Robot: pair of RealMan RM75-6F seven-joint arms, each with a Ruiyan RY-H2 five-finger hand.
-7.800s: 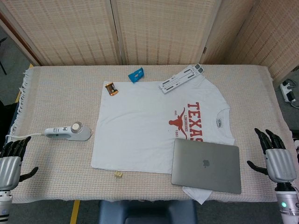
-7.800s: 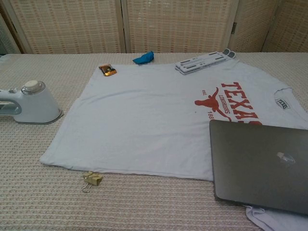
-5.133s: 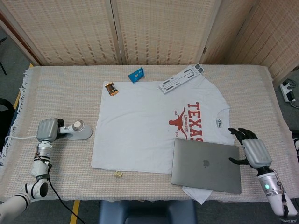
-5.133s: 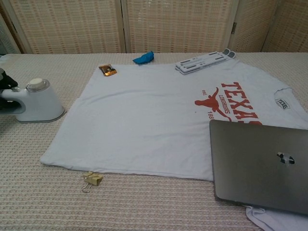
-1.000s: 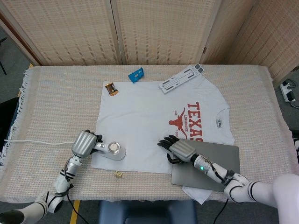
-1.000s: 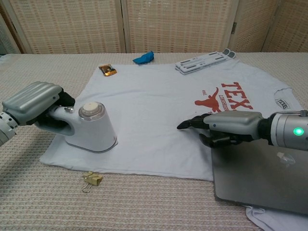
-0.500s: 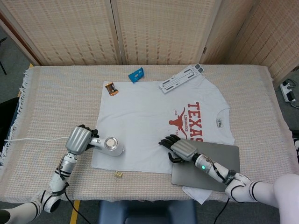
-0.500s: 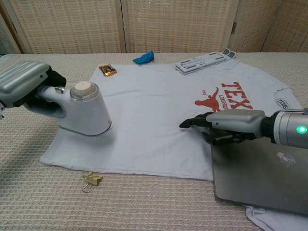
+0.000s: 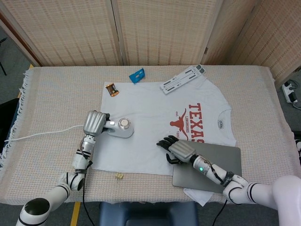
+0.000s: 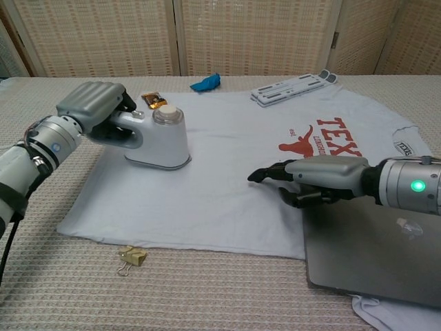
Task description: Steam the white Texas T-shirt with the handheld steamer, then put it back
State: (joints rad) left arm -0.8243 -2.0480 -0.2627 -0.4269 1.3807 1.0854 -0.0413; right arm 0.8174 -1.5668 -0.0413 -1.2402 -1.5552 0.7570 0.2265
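Note:
The white Texas T-shirt (image 9: pixel 146 113) (image 10: pixel 227 158) lies flat on the table, its red print toward the right. My left hand (image 9: pixel 94 123) (image 10: pixel 96 105) grips the handle of the white handheld steamer (image 9: pixel 121 128) (image 10: pixel 160 141), whose base sits on the shirt's left part. My right hand (image 9: pixel 178 149) (image 10: pixel 313 178) lies with fingers spread on the shirt by the laptop's far-left corner, holding nothing.
A grey laptop (image 9: pixel 209 167) (image 10: pixel 375 238) covers the shirt's lower right. A white folded stand (image 9: pixel 183 78) (image 10: pixel 293 88), a blue item (image 9: pixel 137 75), an orange packet (image 9: pixel 112 89) and a binder clip (image 9: pixel 118 175) (image 10: pixel 131 258) lie around it. The steamer's cord (image 9: pixel 42 134) trails left.
My left hand has carried the steamer from the shirt's lower-left edge up and rightward onto the shirt. My right hand has moved far left and down.

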